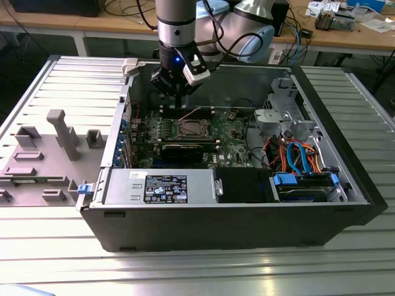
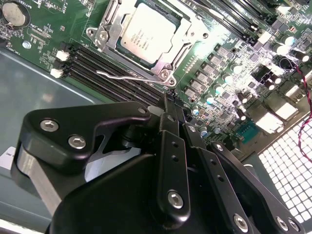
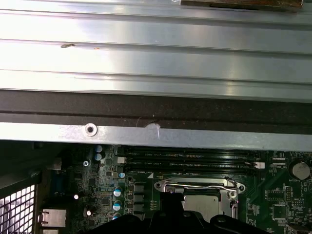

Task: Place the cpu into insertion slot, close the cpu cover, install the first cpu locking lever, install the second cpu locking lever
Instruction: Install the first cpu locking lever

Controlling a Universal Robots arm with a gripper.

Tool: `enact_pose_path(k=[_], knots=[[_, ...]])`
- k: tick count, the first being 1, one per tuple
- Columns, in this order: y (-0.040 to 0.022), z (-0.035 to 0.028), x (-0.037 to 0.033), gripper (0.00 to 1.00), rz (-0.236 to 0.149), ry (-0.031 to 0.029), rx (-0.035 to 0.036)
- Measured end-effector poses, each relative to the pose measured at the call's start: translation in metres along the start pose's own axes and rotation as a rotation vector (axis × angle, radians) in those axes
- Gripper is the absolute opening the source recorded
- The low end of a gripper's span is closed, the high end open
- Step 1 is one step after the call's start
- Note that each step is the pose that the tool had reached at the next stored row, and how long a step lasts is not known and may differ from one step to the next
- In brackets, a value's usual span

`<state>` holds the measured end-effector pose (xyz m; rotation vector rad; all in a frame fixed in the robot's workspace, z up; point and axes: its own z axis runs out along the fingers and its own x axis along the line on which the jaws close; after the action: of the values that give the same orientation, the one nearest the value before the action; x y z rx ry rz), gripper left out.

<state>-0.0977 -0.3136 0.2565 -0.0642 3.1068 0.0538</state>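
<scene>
The cpu (image 2: 147,33), a small flat square chip with a pale silver-grey metal top, lies seated in the insertion slot (image 2: 108,19) on the green motherboard (image 2: 222,46). The cpu cover (image 2: 178,41), a thin silvery frame with a large square window, lies down around the chip, so the metal top shows through the window. In the second wrist view a thin bent wire locking lever (image 2: 124,76) runs along the socket's edge beside the dark memory slots (image 2: 97,66). In the first wrist view the same socket shows as a silvery rim (image 3: 195,185) with the chip's grey top (image 3: 202,204) inside it.

In the exterior view the socket (image 1: 191,128) sits at the middle of the board inside the open computer case (image 1: 247,216), which rests on a ribbed metal surface (image 1: 185,271). The tool (image 1: 178,91) hangs just above the board at about 12 o'clock from the socket, close to it but not touching the chip. In the second wrist view its black fingers (image 2: 171,146) lie pressed together, closed with nothing between them, their tips (image 2: 168,105) near the lever.
</scene>
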Motion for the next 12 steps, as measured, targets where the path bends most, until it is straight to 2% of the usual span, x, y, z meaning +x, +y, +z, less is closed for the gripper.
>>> enact_pose_path(k=[12], knots=[[-0.0001,0.0004,-0.0026,0.11,0.0,0.0001,0.0]])
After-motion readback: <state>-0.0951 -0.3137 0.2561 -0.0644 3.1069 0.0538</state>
